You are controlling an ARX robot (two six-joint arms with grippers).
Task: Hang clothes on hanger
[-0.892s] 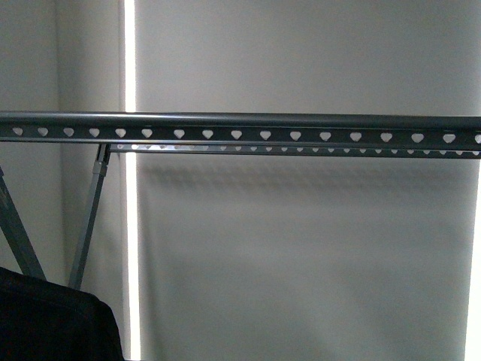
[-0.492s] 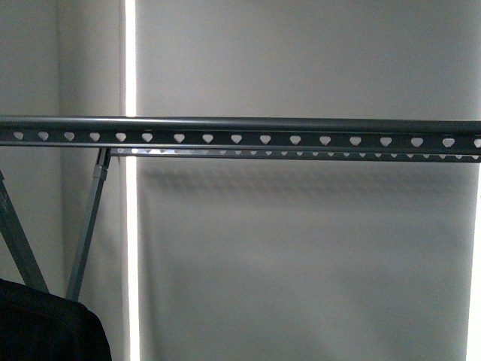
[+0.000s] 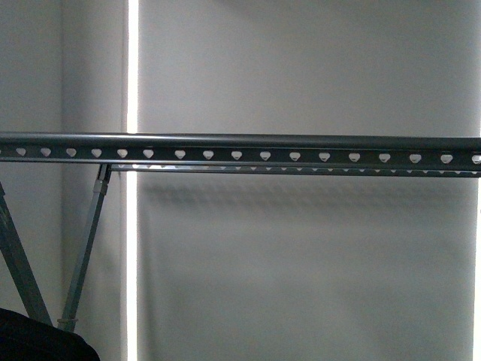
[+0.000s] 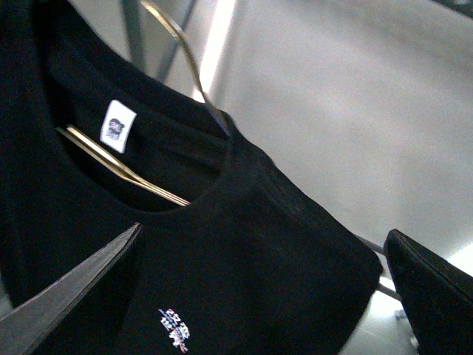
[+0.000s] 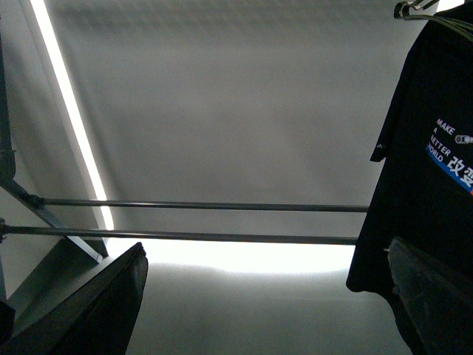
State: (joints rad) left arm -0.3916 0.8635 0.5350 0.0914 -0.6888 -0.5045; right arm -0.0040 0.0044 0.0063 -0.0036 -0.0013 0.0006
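The clothes, a black T-shirt [image 4: 244, 244], hang on a hanger whose pale bar [image 4: 126, 168] shows inside the collar and whose metal hook [image 4: 185, 59] rises above it. A white label [image 4: 118, 126] sits in the neck and a small print [image 4: 176, 327] on the chest. My left gripper [image 4: 259, 296] is open, its fingers [image 4: 74, 296] spread either side of the shirt's chest. In the right wrist view another black shirt [image 5: 421, 185] hangs at the side with white "MAKE A BETTER" lettering. My right gripper [image 5: 266, 303] is open and holds nothing. A corner of black cloth [image 3: 37, 344] shows in the front view.
A grey drying-rack rail [image 3: 240, 147] with heart-shaped holes runs across the front view, with slanted legs [image 3: 86, 248] at its left. Two thin horizontal bars [image 5: 207, 205] cross the right wrist view. A pale wall with a bright vertical strip [image 3: 131, 75] lies behind.
In the front view the rail has shifted lower in the picture, and the black cloth at the lower left has sunk until only a small corner shows.
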